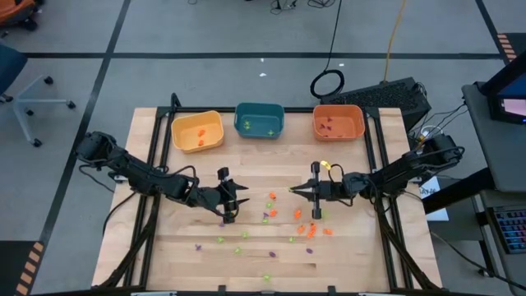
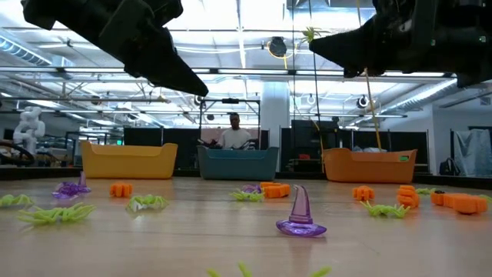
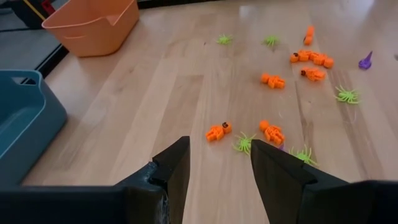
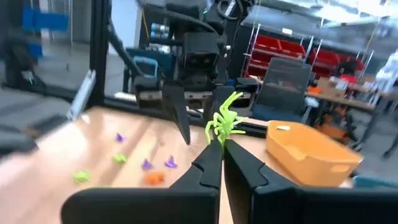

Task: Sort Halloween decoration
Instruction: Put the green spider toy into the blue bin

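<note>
The pale wooden tabletop fills the overhead shot, and along its twelve o'clock edge sit three plastic bins: a yellow bin towards eleven, a teal bin at twelve, an orange bin towards one. Each already has a few trinkets inside. Two dark arms reach in, one from nine o'clock, one from three.

The left claw hangs just left of centre, fingers spread, nothing between them. The right claw sits just right of centre, fingers pressed together, pinching a small light-green plastic spider by a leg or two!

The rest of the Halloween decoration, tiny orange, green and purple trinkets, lies scattered from the centre out towards six o'clock.

Here's the worry: that pinch looks thin. The spider stands up above the fingertips, so a quick swing towards the bins could shake it loose. Both claws are also close together mid-table, so a careless crossing risks a bump.

Now the views. The right wrist camera shows the spider clearly in the pinch; from overhead it's just a bright speck. The left wrist camera proves its fingers are empty, with orange figures on the wood beyond. The low camera picks out a purple witch hat standing upright, and a person far behind the teal bin.
</note>
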Tool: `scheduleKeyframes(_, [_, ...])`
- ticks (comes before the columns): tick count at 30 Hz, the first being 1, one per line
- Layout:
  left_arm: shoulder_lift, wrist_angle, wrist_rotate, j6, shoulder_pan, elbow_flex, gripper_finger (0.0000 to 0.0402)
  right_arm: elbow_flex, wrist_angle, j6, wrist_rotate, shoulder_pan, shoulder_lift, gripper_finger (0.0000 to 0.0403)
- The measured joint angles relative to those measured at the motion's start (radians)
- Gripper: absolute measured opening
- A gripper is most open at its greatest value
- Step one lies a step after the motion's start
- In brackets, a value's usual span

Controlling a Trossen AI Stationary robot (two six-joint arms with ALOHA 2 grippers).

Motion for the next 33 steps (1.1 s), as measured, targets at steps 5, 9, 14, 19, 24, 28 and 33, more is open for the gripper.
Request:
scheduleKeyframes(5, [0.000,0.001,0.000,0.000,0.000,0.000,0.0168,0.000,0.000,-0.228,0.000,0.000,0.000,0.0000])
scheduleKeyframes(9, [0.000,0.001,0.000,-0.006,0.000,0.000,0.0168,0.000,0.000,-0.441,0.002,0.000,-0.001,0.0000])
scheduleKeyframes(14, [0.000,0.001,0.000,-0.055,0.000,0.000,0.0168,0.000,-0.010,-0.670,0.002,0.000,-0.001,0.0000])
scheduleKeyframes(19, [0.000,0.003,0.000,-0.104,0.000,0.000,0.0168,0.000,-0.016,-0.742,0.002,0.000,-0.001,0.0000])
scheduleKeyframes(24, [0.000,0.017,0.000,-0.108,0.000,0.000,0.0168,0.000,-0.034,-0.738,0.003,0.000,-0.001,0.0000])
scheduleKeyframes(28, [0.000,0.017,0.000,-0.108,0.000,0.000,0.0168,0.000,-0.037,-0.732,0.002,0.000,-0.001,0.0000])
scheduleKeyframes(33, [0.000,0.017,0.000,-0.108,0.000,0.000,0.0168,0.000,-0.037,-0.705,0.003,0.000,-0.001,0.0000])
